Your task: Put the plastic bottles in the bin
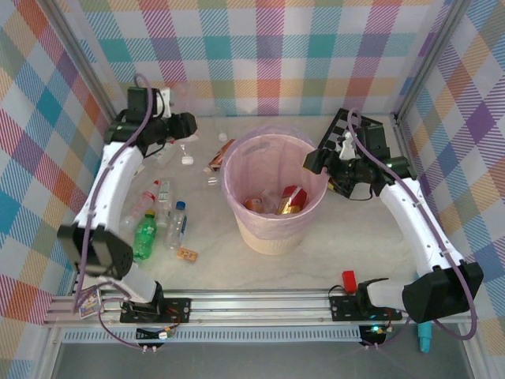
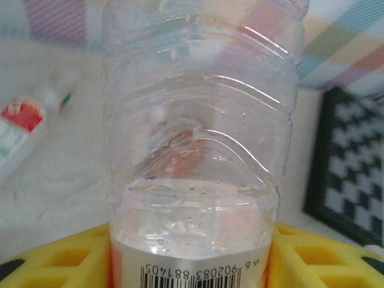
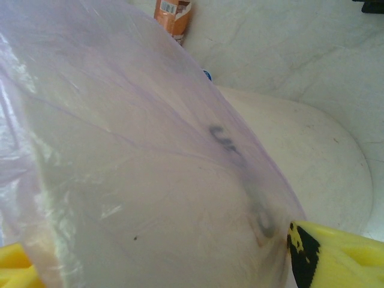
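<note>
Filling my left wrist camera is a clear bottle (image 2: 198, 150), upright, ribbed, with a barcode label at its base. It sits squeezed between the two yellow fingers (image 2: 54, 252) of the left claw (image 2: 192, 258), which is clamped on it. From the top view I see that claw (image 1: 188, 126) just left of the bin (image 1: 316, 253), toward the back wall. Behind the bottle a black-and-white checkerboard (image 2: 348, 174) stands to the right, and another bottle with a red label (image 2: 24, 126) lies blurred on the left. The right claw (image 1: 314, 162) hangs at the bin's right rim. In its own wrist view its fingers (image 3: 336, 252) are spread wide apart, and the pink bag (image 3: 120, 150) drapes across the gap between them, with the cream wall of the bin (image 3: 312, 156) beyond. I cannot tell whether either finger touches the bag. An orange-brown packet (image 3: 173, 15) lies on the counter past the rim. The bin stands mid-counter with a red-and-gold packet (image 1: 292, 200) already lying at its bottom. Left of the bin, beside the left arm, a green bottle (image 1: 144, 237) and a blue-capped clear bottle (image 1: 175, 225) lie close together, with a small brown block (image 1: 187, 254) just in front of them.
</note>
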You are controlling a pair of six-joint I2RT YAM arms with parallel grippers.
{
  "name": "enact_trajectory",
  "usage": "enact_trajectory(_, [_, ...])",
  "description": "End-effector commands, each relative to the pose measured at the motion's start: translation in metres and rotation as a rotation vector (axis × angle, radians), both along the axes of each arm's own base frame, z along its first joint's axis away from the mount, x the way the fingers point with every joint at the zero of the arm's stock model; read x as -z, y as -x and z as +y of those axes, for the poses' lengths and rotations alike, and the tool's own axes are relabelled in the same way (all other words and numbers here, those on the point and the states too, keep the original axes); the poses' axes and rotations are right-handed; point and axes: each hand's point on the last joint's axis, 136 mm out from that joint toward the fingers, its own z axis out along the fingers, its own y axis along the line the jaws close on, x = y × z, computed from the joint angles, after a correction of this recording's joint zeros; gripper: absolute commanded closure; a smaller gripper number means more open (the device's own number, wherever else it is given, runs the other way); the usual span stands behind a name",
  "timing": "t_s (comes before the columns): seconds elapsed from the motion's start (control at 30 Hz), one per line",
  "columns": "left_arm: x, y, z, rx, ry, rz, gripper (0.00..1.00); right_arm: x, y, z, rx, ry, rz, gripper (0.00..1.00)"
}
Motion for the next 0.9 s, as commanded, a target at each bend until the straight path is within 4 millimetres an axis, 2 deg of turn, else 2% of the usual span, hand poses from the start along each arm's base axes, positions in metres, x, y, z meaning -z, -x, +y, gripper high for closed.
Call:
enact_trajectory(0.0, [-0.078, 0.038, -0.033, 0.181, 0.036, -0.252, 0.49, -0.003, -0.009, 0.007, 0.01, -0.02, -0.021, 0.19])
enact_trajectory(0.07, [-0.113, 0.061, -0.048, 0.26, 0.078, -0.346, 0.5, -0.003, -0.011, 0.006, 0.015, -0.016, -0.025, 0.19])
enact_trajectory(0.17, [-0.149, 0.091, -0.075, 0.367, 0.112, -0.445, 0.52, -0.003, -0.012, 0.005, 0.02, -0.011, -0.03, 0.19])
enact_trajectory(0.27, [-0.162, 0.109, -0.109, 0.49, 0.154, -0.47, 0.54, -0.01, -0.013, 0.007, 0.014, -0.018, -0.039, 0.16])
enact_trajectory(0.37, [-0.162, 0.121, -0.146, 0.619, 0.21, -0.449, 0.56, -0.027, -0.013, 0.005, 0.0, -0.011, -0.074, 0.13])
enact_trajectory(0.47, [-0.15, 0.129, -0.176, 0.705, 0.214, -0.4, 0.57, -0.048, -0.013, -0.005, 0.011, 0.019, -0.115, 0.1])
enact_trajectory(0.53, [-0.136, 0.131, -0.189, 0.733, 0.194, -0.359, 0.58, -0.061, -0.015, -0.015, 0.033, 0.033, -0.145, 0.08])
enact_trajectory(0.67, [-0.095, 0.137, -0.215, 0.794, 0.119, -0.261, 0.59, -0.084, -0.018, -0.036, 0.082, 0.055, -0.21, 0.07])
enact_trajectory(0.77, [-0.062, 0.142, -0.228, 0.825, 0.026, -0.187, 0.6, -0.099, -0.019, -0.049, 0.115, 0.08, -0.251, 0.07])
enact_trajectory(0.87, [-0.033, 0.146, -0.231, 0.833, -0.04, -0.103, 0.64, -0.111, -0.016, -0.056, 0.127, 0.11, -0.284, 0.07])
